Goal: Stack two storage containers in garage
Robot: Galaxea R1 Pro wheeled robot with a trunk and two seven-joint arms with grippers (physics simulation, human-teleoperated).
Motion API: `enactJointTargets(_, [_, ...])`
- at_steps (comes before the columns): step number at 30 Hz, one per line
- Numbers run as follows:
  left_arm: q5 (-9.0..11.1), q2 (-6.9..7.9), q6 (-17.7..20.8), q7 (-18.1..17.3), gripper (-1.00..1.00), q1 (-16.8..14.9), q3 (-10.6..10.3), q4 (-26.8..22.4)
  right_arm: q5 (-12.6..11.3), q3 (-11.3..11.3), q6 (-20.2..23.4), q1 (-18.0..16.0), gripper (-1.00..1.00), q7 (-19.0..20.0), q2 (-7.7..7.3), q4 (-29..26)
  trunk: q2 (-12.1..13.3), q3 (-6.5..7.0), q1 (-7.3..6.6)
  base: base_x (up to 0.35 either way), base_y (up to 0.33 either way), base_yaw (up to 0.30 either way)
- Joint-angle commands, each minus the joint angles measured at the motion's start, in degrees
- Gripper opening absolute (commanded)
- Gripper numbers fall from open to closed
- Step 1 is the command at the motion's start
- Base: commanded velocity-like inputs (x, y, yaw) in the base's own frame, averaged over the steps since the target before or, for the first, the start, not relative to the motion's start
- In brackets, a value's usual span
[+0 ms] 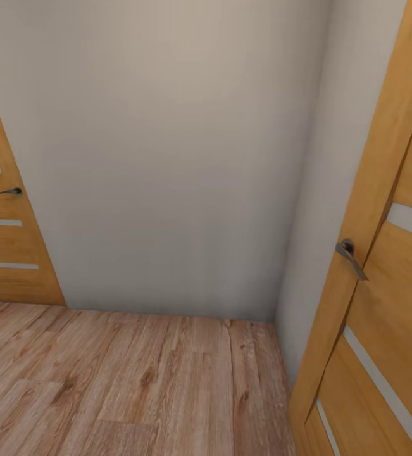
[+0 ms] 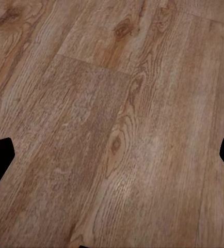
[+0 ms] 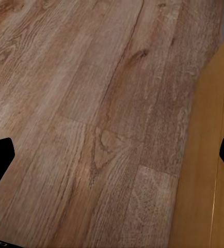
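Facing a blank wall point(image 1: 168, 158), the robot stood beside an open door point(image 1: 383, 285); both grippers' fingertips stood wide apart, empty, over plank flooring point(image 1: 136, 380). Containers unsighted. Risk: clipping that door when turning.

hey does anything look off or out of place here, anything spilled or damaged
Nothing stands out. The wood floor looks clean and unbroken, the wall is bare, and the two wooden doors, left and right, look intact. Both grippers, left and right, are open and empty above the floor.
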Motion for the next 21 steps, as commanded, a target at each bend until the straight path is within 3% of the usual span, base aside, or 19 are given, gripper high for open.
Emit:
enactJointTargets(1, [0.3,-0.01,-0.3,0.0,1.00,-0.1,-0.1,0.2,0.0,0.0,0.0,0.0,1.00,0.1,-0.02,-0.1,0.0,-0.04,0.01,0.021,0.000,0.000])
enactJointTargets(21, [0.3,0.02,-0.3,0.0,1.00,-0.1,-0.1,0.2,0.0,0.0,0.0,0.0,1.00,0.1,-0.02,-0.1,0.0,-0.04,0.01,0.076,0.000,0.000])
